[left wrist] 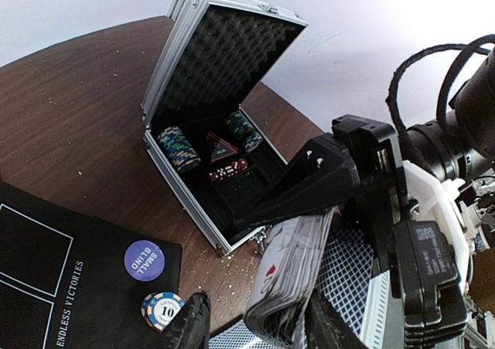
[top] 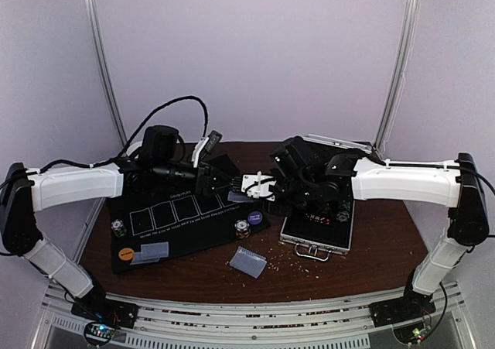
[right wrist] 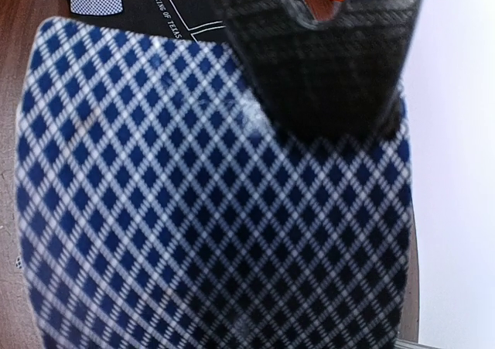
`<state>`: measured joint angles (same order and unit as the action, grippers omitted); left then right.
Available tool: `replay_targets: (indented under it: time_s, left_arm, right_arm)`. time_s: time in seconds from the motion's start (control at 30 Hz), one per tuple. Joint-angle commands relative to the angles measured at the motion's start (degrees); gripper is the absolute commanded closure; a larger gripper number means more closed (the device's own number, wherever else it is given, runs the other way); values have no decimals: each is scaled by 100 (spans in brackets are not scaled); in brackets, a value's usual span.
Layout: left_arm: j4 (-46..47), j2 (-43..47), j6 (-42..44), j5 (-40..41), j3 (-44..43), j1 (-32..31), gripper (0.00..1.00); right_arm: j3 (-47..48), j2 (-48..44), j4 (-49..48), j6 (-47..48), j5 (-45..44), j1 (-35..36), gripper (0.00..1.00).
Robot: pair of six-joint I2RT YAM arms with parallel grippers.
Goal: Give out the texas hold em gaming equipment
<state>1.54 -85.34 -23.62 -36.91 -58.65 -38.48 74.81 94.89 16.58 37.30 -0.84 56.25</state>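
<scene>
Cards (left wrist: 288,283) should feel light, slippery, loose: pinch the flat faces. Right end effector (left wrist: 290,229) holds them; left end effector (left wrist: 255,330) stands half-wide around them.

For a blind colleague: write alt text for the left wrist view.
A deck of playing cards, clamped by the right end effector, sits between the fingers of the left end effector. Behind, an open silver case holds chip stacks; a purple Small Blind disc and a chip lie on the black mat.
</scene>
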Motion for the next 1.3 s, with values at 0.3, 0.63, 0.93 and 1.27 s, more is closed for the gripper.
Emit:
replay_targets:
  time_s: [0.3, 0.63, 0.93, 1.27]
  left_arm:
    - [-346, 429, 296, 120, -82, 3, 75]
    - [-134, 373, 191, -597, -35, 6, 100]
    - [-522, 795, 337, -305, -57, 157, 100]
    - [-1830, 1167, 1023, 304, -501, 496, 100]
  right_arm:
    - [149, -13, -57, -21, -48, 43, 58]
    - [157, -15, -50, 5, -91, 40, 58]
    - [101, -32, -32, 15, -188, 12, 58]
    - [61, -15, -75, -56, -165, -118, 58]
